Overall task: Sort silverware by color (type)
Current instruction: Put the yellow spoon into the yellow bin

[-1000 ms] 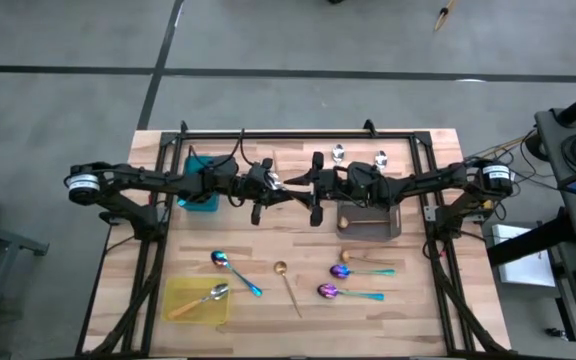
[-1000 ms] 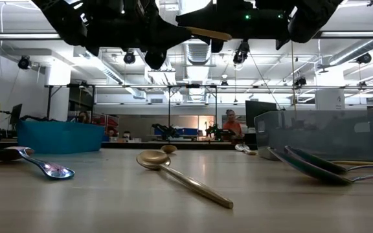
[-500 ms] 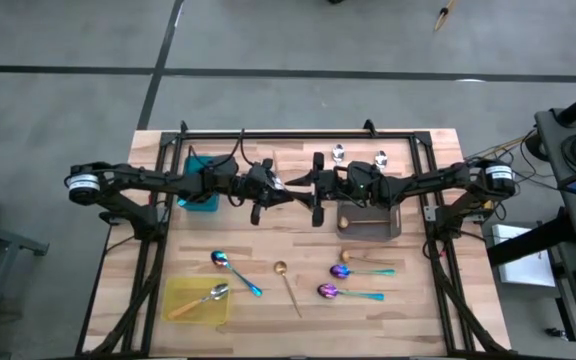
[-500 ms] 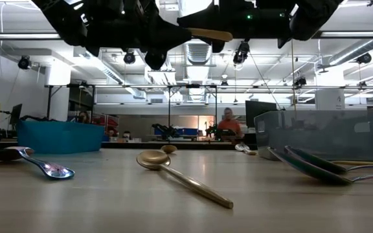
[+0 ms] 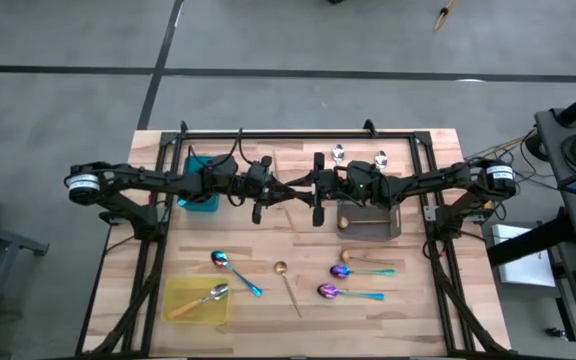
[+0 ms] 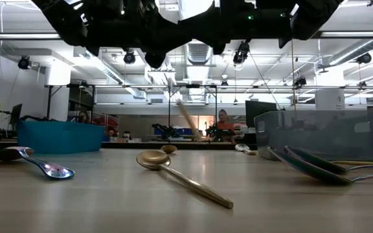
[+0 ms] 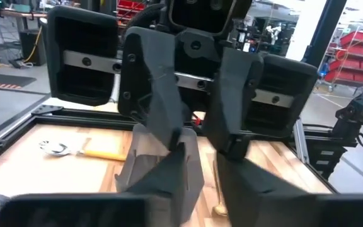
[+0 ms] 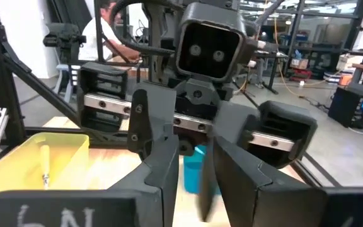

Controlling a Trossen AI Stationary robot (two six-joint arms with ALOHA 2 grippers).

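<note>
My left gripper [image 5: 262,192] and my right gripper [image 5: 316,190] face each other high over the table's middle, both open, and each wrist view shows the other's fingers ahead. A wooden-handled silver spoon [image 6: 184,114] is in the air below them, blurred and tilted, touching neither. In the high view it is a thin line [image 5: 293,188] between the grippers. On the table lie a gold spoon [image 5: 288,285] and three iridescent spoons with teal handles [image 5: 236,271] [image 5: 354,271] [image 5: 348,293]. An orange-handled spoon [image 5: 202,298] lies in the yellow tray [image 5: 173,310].
A teal tray [image 5: 201,198] sits under the left arm and a grey tray [image 5: 370,226] under the right arm. Two silver spoons [image 5: 338,153] [image 5: 380,157] lie near the far edge. A gold spoon [image 5: 368,258] lies by the grey tray. People show in the room beyond.
The wooden-handled silver spoon, held level up between the two grippers a second ago, has come free. It has tipped and is dropping toward the table's middle. Both arms have stayed in place.
</note>
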